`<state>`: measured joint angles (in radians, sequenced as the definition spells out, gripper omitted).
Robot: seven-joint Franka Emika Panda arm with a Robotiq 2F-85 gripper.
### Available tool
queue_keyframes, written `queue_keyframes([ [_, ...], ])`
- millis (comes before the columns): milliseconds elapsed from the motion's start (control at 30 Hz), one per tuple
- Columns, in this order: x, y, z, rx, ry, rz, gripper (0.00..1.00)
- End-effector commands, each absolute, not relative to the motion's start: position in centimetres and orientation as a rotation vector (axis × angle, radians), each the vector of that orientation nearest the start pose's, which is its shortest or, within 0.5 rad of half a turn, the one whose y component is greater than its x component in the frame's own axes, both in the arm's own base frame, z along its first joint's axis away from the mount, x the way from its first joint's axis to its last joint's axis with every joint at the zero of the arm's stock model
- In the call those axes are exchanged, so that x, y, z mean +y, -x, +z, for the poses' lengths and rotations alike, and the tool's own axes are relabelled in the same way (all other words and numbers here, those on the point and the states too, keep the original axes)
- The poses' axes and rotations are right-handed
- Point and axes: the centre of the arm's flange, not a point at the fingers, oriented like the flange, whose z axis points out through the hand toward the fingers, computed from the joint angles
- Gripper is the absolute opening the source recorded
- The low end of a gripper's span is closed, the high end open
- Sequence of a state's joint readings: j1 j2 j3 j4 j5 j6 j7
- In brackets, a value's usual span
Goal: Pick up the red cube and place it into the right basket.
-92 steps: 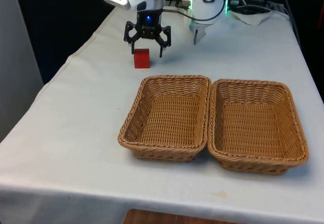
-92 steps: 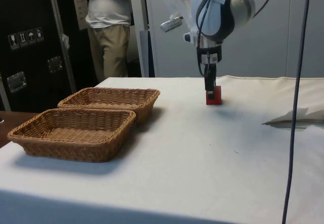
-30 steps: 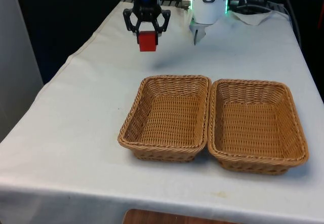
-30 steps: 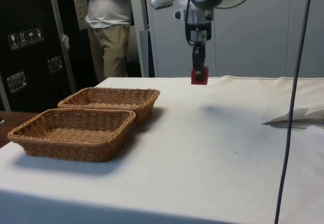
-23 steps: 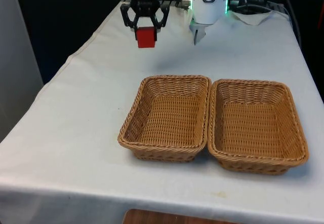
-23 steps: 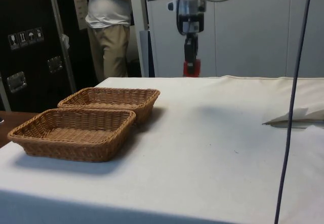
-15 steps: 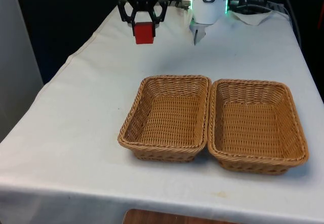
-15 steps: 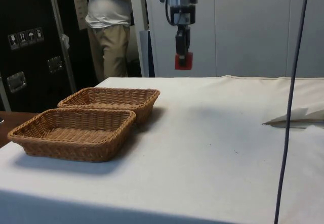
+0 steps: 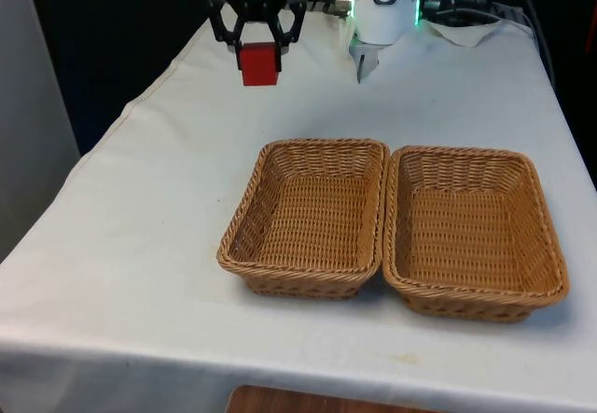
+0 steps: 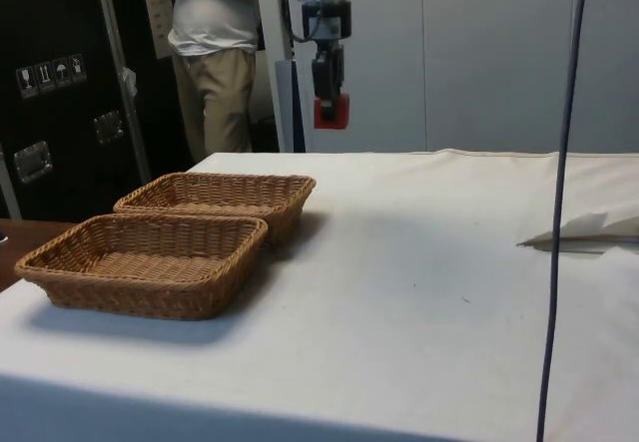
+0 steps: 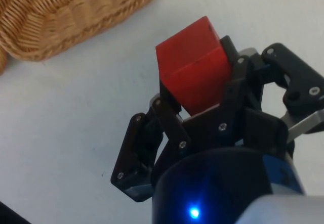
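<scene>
Red cube [image 9: 259,63]: being carried in the air, well above the desk [image 9: 168,189], clamped in the end effector; in the wrist view [image 11: 192,68] it is sitting a little skewed between the fingers.
End effector [image 9: 256,43]: black fingers [image 11: 167,114] are closing on two opposite faces of the cube, pointing downward; nothing else is being held.
Right basket [image 9: 471,229]: resting on the desk at the front view's right, touching or nearly touching its twin along one long rim.
Left basket [image 9: 311,215]: lying between the carried cube and the target.
Key relation: target is lying toward the front view's right and nearer that camera than the end effector, well apart from it; the path is probably crossing over the left basket.
Basket axis: long side is running away from the front camera, so the opening is giving more slack that way.
Person [image 10: 213,58]: standing beyond the desk in the side view.
</scene>
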<state>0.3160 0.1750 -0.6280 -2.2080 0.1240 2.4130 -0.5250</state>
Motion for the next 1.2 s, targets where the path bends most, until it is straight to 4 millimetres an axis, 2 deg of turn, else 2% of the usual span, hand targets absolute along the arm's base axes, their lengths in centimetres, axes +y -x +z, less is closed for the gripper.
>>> queue_keyframes([
  [0,-16.3,-53.3,32.2,-0.217,3.167,-0.084,0.03],
  [133,-16.0,-54.9,32.2,-0.224,3.176,-0.087,0.03],
  [200,-16.2,-54.7,32.2,-0.219,3.185,-0.090,0.03],
  [233,-15.7,-55.6,32.2,-0.227,3.179,-0.088,0.03],
  [433,-14.7,-57.9,32.1,-0.239,3.190,-0.097,0.03],
  [533,-14.7,-58.4,32.1,-0.242,3.200,-0.105,0.03],
  [833,-12.7,-61.8,31.5,-0.254,3.192,-0.120,0.03],
  [867,-13.2,-61.3,31.7,-0.256,3.201,-0.125,0.03],
  [1000,-11.6,-63.4,30.7,-0.264,3.195,-0.124,0.03],
  [1100,-11.0,-64.3,29.8,-0.265,3.199,-0.116,0.03],
  [1133,-11.2,-64.0,30.1,-0.268,3.206,-0.127,0.03],
  [1167,-10.6,-64.9,29.1,-0.266,3.201,-0.110,0.03],
])
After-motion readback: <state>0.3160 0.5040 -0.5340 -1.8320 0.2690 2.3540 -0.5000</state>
